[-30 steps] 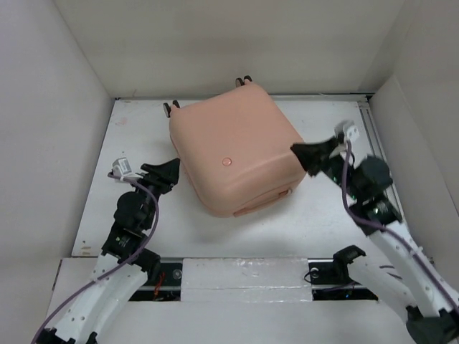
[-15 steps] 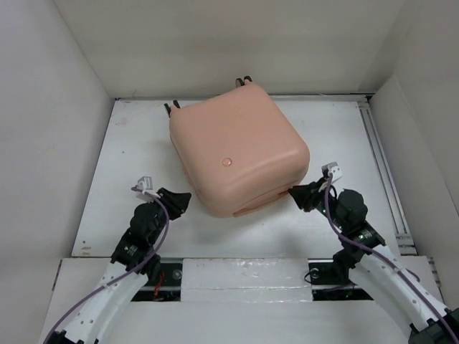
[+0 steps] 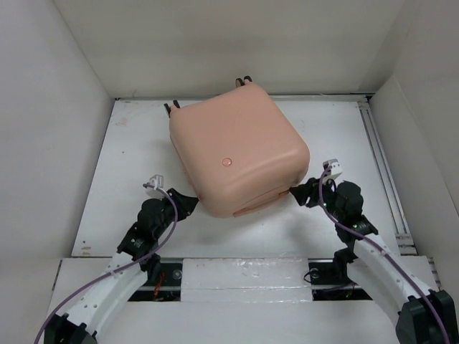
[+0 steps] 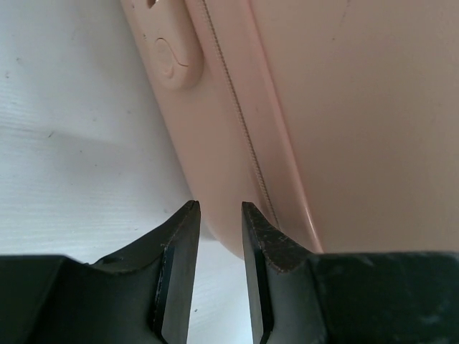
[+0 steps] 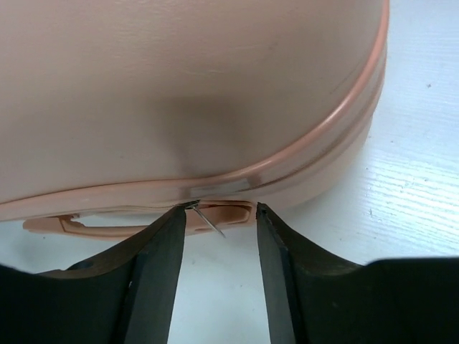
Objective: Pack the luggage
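Mid-bench [image 3: 129, 165], nearer far edge: luggage [image 3: 237, 154] shut, lying flat | left gripper [image 4: 219, 208] jaws slightly apart, empty, at its seam | right gripper [image 5: 220, 209] jaws apart astride zipper pull [image 5: 208, 218], probably to unzip

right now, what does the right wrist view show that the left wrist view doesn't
Only the right wrist view: the handle of the luggage and a thin metal sliver by the tips of the right pincer. Only the left wrist view: an oval moulded tab, and the left pincer, narrowly parted. Both: the peach shell, the zipper line along it, the white table, and black fingers standing apart.
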Controlling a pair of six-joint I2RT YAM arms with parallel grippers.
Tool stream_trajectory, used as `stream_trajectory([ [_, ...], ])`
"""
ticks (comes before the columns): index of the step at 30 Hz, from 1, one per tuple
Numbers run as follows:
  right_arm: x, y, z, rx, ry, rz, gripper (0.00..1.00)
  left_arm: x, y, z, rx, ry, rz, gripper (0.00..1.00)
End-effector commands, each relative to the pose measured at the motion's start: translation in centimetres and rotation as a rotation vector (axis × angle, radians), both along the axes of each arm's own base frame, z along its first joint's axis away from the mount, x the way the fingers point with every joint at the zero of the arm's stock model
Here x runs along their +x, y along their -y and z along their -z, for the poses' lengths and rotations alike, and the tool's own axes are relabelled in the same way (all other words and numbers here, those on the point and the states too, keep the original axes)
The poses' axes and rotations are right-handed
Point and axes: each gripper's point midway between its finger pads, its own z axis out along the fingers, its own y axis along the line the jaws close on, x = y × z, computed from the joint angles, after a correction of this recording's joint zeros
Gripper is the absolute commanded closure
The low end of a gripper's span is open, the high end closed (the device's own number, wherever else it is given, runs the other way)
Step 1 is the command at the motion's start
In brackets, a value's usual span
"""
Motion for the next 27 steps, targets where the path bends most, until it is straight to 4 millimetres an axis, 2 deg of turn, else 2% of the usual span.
stream_trajectory([
  [1, 0.3, -0.4, -1.5, 0.049, 0.056, -0.035, 0.49, 0.3, 0.6, -1.1, -0.01, 0.059, 0.037, 0.75],
  [3, 0.1, -0.8, -1.4, 0.057, 0.048, -0.069, 0.49, 0.1, 1.0, -0.9, -0.017, 0.056, 0.058, 0.75],
  [5, -0.2, -1.2, -0.5, 0.051, 0.013, -0.107, 0.48, 0.3, 1.1, -1.4, -0.025, 0.074, 0.058, 0.75],
  [6, -0.4, -1.7, -0.8, 0.06, 0.026, -0.136, 0.48, 0.2, 1.2, -1.2, -0.025, 0.065, 0.068, 0.75],
  [13, -0.6, -2.4, 0.0, 0.062, 0.017, -0.189, 0.58, 0.3, 1.9, -1.0, -0.026, 0.06, 0.103, 0.75],
  [17, 0.0, -2.3, -0.4, 0.054, 0.038, -0.181, 0.71, 0.3, 2.1, -1.2, -0.033, 0.067, 0.113, 0.75],
  [18, 0.1, -2.3, -0.4, 0.054, 0.038, -0.181, 0.82, 0.3, 2.1, -1.2, -0.033, 0.067, 0.113, 0.75],
  [21, 0.4, -2.4, -1.2, 0.059, 0.067, -0.181, 1.0, 0.2, 2.8, -1.7, -0.053, 0.084, 0.149, 0.75],
  [23, -0.6, -3.1, -0.5, 0.066, 0.048, -0.209, 1.0, 0.2, 3.2, -2.2, -0.067, 0.099, 0.171, 0.75],
  [25, -1.5, -3.8, -1.0, 0.085, 0.061, -0.233, 1.0, 0.4, 3.6, -2.0, -0.071, 0.096, 0.186, 0.75],
  [27, -2.7, -5.0, -0.6, 0.073, 0.043, -0.265, 1.0, 0.9, 4.1, -3.1, -0.096, 0.124, 0.197, 0.75],
])
